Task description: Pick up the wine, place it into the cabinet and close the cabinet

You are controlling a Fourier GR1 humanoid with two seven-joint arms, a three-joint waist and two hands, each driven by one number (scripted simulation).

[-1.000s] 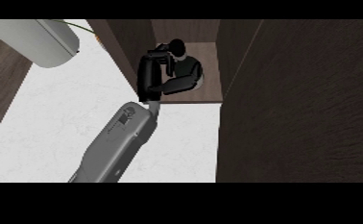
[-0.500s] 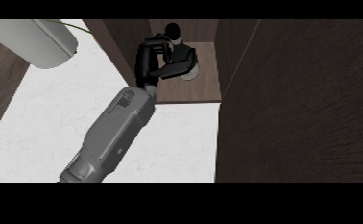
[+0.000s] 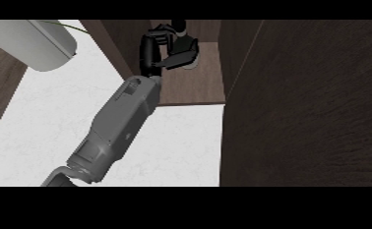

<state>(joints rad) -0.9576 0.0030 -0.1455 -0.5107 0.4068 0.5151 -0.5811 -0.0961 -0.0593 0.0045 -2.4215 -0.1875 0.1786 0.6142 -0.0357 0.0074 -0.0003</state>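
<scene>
A dark wine bottle stands upright inside the open cabinet, on its brown shelf. My left hand comes in from the lower left on its grey forearm, and its fingers are curled round the bottle's body, hiding most of it. Only the dark neck and a pale patch near the bottle's base show. My right hand does not show in this view.
The cabinet's dark wooden door stands open and fills the right side. A pale grey rounded vessel with a green stem sits at the upper left. The white counter lies in front of the shelf.
My left hand has carried the bottle deeper into the cabinet, from the shelf's front edge towards its back, and the forearm has followed it.
</scene>
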